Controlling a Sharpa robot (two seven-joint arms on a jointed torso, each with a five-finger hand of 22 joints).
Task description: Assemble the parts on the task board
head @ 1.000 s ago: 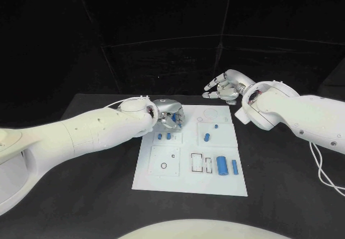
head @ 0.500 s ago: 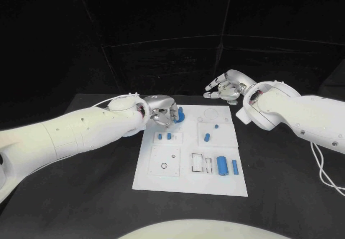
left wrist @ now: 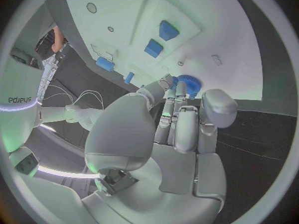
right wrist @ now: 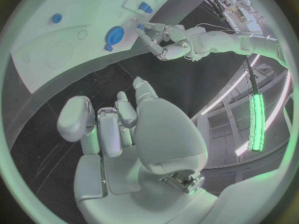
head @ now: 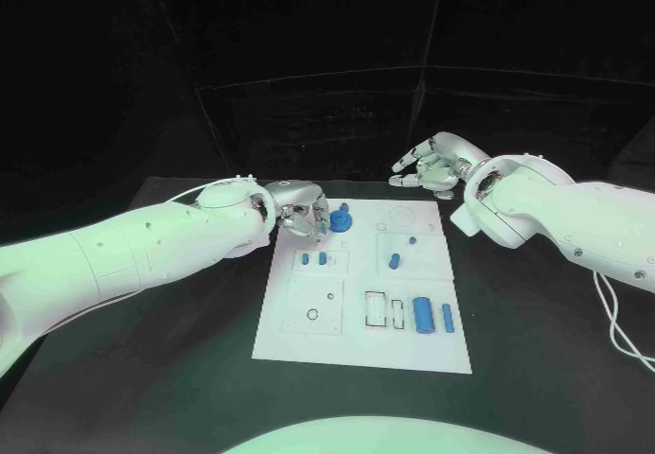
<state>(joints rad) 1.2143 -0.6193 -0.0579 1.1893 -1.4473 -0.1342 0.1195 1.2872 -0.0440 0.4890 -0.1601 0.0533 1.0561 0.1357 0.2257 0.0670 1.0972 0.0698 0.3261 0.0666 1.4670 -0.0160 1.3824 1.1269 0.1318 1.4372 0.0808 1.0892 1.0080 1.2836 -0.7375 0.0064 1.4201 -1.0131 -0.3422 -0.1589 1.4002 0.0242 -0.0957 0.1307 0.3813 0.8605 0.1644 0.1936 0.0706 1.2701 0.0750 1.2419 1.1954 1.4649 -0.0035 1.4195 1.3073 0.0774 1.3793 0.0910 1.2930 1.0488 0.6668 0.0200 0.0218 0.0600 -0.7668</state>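
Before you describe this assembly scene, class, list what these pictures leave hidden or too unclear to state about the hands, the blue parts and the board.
- Head view: whether the left hand touches the blue gear; too small to tell.
- Left wrist view: the gear's lower half, hidden behind the fingertips.
- Head view: the task board's far left corner, covered by the left hand.
- Head view: the right hand's palm, turned away.
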